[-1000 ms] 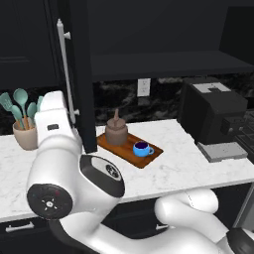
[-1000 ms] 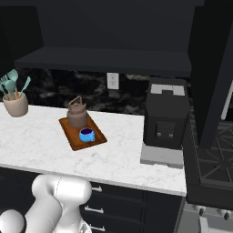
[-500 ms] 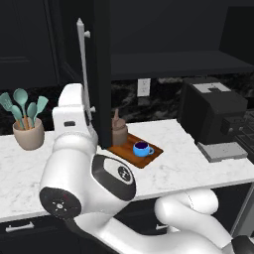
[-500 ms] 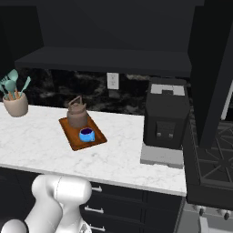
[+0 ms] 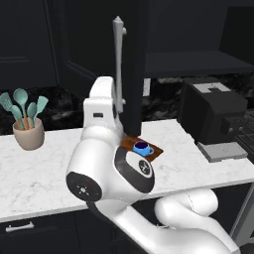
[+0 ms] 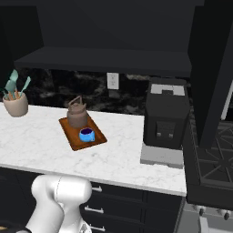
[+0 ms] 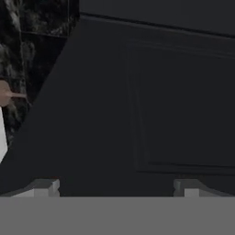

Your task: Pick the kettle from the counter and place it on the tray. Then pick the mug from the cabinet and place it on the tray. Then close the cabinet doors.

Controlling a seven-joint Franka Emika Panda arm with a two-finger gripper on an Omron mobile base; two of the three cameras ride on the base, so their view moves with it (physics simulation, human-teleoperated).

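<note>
A simulated kitchen is shown, with dark cabinets above a white marble tabletop (image 6: pixel 113 150). In the right base view, the brown-grey kettle (image 6: pixel 77 113) is seen standing on the reddish-brown tray (image 6: pixel 75 142), and the small blue mug (image 6: pixel 86 134) is seen on the same tray, just in front of the kettle. Both pick-and-place steps are therefore judged complete, and only the closing of the cabinet doors is judged to remain.

In the left base view, one tall black cabinet door (image 5: pixel 133 64) with its silver bar handle (image 5: pixel 118 62) is seen nearly edge-on, directly behind the raised white arm. Compared with half a second ago, the door edge and handle have been swung to the right across the view, from left of the tray to above it, and the arm has been carried along with them. The kettle, mug and tray have not been moved. This is read as the door being pushed toward shut.

In the hand view, a dark panelled door surface is seen close ahead, and the two fingertips (image 7: pixel 46 187) of the claw (image 7: pixel 117 189) are set wide apart with nothing between them, so the claw is released. A beige utensil pot (image 6: pixel 15 105) is seen at the left of the tabletop, and a black coffee machine (image 6: pixel 166 119) at the right.
</note>
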